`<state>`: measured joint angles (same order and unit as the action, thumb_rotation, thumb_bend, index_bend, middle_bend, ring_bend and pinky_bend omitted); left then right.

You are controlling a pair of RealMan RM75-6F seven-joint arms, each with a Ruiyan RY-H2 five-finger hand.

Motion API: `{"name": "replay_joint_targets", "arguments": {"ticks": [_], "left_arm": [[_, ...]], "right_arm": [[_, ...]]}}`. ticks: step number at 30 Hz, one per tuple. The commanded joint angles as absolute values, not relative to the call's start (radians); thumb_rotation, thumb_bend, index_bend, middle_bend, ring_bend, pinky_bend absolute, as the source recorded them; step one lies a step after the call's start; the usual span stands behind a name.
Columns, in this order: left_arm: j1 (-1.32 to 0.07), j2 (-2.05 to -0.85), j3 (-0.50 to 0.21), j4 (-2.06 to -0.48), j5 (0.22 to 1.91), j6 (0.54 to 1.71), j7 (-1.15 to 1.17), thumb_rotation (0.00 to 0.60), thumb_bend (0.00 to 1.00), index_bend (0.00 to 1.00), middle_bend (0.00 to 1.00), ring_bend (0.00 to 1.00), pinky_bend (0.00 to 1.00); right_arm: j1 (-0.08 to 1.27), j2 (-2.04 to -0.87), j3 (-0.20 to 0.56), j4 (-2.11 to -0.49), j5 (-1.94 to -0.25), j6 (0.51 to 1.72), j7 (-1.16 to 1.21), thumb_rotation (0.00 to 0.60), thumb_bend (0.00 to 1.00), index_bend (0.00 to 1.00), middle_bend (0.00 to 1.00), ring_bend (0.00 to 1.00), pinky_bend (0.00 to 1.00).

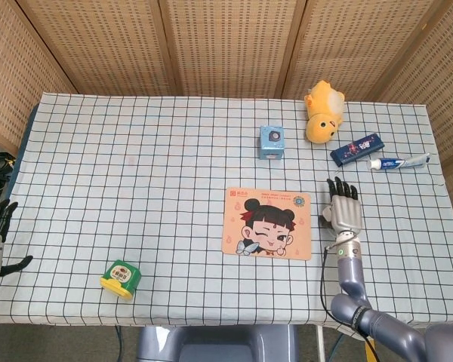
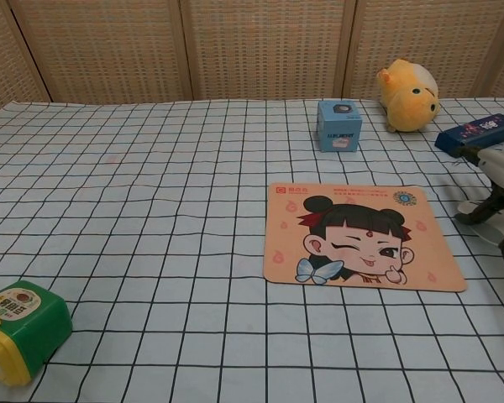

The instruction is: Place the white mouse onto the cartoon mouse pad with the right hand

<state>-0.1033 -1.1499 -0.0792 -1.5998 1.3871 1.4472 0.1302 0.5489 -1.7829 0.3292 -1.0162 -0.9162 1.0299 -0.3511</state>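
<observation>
White mouse [image 2: 487, 225] mostly under right hand [image 1: 345, 211].

Checked tablecloth [image 1: 136, 166] on the table; green-and-yellow tub [image 1: 121, 277] near front left; blue box [image 1: 272, 142] mid-back; yellow plush [image 1: 322, 111] back right; dark blue pack [image 1: 356, 148] beside a toothpaste tube [image 1: 397, 162]; wicker screen [image 1: 226, 45] behind.

Right hand [image 1: 344, 211] — silver palm, black fingers — on a grey arm trailing a black cable.
</observation>
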Motion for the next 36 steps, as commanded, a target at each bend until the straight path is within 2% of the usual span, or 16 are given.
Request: {"name": "replay_joint_targets", "arguments": {"ticks": [1, 36], "left_arm": [[-0.103, -1.150, -0.078, -1.600, 1.388, 1.448, 0.131, 0.600, 0.00, 0.00, 0.00, 0.00, 0.00], [-0.102, -1.156, -0.069, -1.608, 1.403, 1.457, 0.155, 0.600, 0.00, 0.00, 0.00, 0.00, 0.00]], "right_arm": [[0.554, -1.782, 0.335, -1.006, -0.892, 1.022, -0.379, 0.600, 0.44, 0.00, 0.00, 0.00, 0.00], [0.578, -1.769, 0.399, -0.875, -0.725, 0.989, -0.485, 0.600, 0.45, 0.00, 0.00, 0.00, 0.00]]}}
